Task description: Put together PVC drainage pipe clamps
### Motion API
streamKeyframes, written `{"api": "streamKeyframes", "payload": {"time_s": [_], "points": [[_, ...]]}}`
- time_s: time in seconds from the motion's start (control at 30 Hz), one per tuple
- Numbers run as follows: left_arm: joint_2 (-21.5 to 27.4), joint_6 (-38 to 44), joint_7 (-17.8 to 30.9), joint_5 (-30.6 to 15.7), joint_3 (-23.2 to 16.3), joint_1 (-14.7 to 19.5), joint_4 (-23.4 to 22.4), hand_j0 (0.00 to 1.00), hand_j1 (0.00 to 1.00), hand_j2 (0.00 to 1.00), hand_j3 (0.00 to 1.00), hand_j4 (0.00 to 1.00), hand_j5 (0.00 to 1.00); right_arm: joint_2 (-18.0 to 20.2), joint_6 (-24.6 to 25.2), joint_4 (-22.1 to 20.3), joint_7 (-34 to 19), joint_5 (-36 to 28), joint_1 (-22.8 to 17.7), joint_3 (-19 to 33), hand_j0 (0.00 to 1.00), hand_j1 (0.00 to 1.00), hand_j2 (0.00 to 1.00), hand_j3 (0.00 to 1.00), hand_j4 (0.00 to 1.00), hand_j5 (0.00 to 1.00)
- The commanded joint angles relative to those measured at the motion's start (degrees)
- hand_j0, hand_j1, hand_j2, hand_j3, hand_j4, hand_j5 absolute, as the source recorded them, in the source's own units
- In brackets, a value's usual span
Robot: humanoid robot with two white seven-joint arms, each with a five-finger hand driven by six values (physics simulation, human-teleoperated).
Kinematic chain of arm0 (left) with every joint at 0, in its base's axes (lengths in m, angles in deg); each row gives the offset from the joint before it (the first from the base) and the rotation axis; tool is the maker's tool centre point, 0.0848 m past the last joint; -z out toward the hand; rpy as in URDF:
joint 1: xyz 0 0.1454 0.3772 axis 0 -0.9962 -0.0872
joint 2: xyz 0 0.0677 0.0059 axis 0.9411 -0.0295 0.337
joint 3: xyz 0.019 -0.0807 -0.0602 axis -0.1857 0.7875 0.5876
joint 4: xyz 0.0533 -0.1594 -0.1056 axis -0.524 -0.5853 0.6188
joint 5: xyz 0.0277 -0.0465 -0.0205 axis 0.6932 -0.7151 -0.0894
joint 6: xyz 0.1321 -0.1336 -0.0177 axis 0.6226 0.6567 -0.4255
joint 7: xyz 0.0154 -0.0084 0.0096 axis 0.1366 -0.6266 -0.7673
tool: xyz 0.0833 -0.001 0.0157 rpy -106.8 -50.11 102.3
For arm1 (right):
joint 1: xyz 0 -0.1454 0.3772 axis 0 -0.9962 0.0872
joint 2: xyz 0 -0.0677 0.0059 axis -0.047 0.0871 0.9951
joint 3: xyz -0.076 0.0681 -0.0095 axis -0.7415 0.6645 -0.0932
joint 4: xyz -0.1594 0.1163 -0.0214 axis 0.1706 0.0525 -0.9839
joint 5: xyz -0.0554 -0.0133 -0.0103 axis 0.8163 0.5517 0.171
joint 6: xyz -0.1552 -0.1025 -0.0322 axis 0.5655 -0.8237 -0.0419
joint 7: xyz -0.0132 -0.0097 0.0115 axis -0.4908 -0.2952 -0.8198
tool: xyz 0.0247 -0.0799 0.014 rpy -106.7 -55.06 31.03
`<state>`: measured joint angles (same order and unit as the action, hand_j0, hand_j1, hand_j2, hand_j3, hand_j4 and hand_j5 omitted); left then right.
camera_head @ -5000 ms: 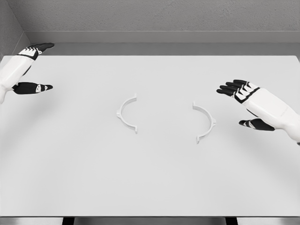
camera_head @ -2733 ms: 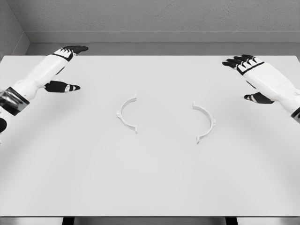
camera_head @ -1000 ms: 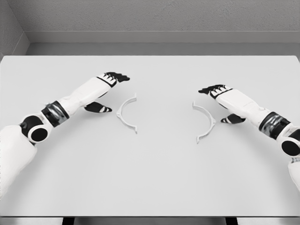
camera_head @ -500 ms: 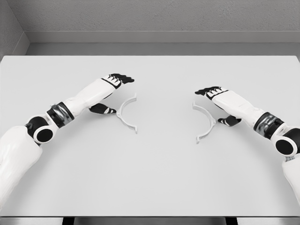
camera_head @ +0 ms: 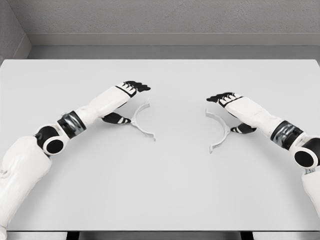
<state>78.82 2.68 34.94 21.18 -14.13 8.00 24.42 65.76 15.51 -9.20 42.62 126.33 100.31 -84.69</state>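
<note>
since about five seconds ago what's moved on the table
Both hands came in from the table's outer edges to the clamp halves. The left hand reached the left clamp half and nudged it slightly toward the middle; its thumb sits by the arc. The right hand stopped open beside the right clamp half, which stayed put. Neither is lifted.

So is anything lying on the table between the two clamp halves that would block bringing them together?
Nothing visible. The stretch of table between the left clamp half and the right clamp half is bare; the left hand and right hand sit at their outer sides.
</note>
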Motion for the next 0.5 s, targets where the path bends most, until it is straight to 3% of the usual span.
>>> {"api": "streamKeyframes", "payload": {"time_s": [0.0,0.23,0.33,0.47], "points": [[-0.16,0.01,-0.05,-0.29,0.72,0.09,0.05,1.00,1.00,1.00,1.00,1.00,1.00,0.05,0.12,-0.98,-0.05,-0.44,0.00,0.05,1.00,1.00,1.00,1.00,1.00,1.00],[-0.07,0.01,-0.05,-0.64,0.99,2.46,-3.55,1.00,1.00,1.00,1.00,1.00,1.00,0.05,0.12,-1.41,-0.14,-0.44,-0.26,-0.13,1.00,1.00,1.00,1.00,1.00,1.00],[-1.56,0.01,-0.05,-0.56,0.72,4.39,-7.07,1.00,1.00,1.00,1.00,1.00,1.00,0.05,0.21,-2.91,-0.14,-0.44,-1.05,-0.13,1.00,1.00,1.00,1.00,1.00,1.00],[-2.00,0.01,-0.05,-0.55,0.55,4.66,-7.42,1.00,1.00,1.00,1.00,1.00,1.00,0.05,0.21,-3.26,-0.23,-0.36,-1.23,-0.13,1.00,1.00,1.00,1.00,1.00,1.00]]}}
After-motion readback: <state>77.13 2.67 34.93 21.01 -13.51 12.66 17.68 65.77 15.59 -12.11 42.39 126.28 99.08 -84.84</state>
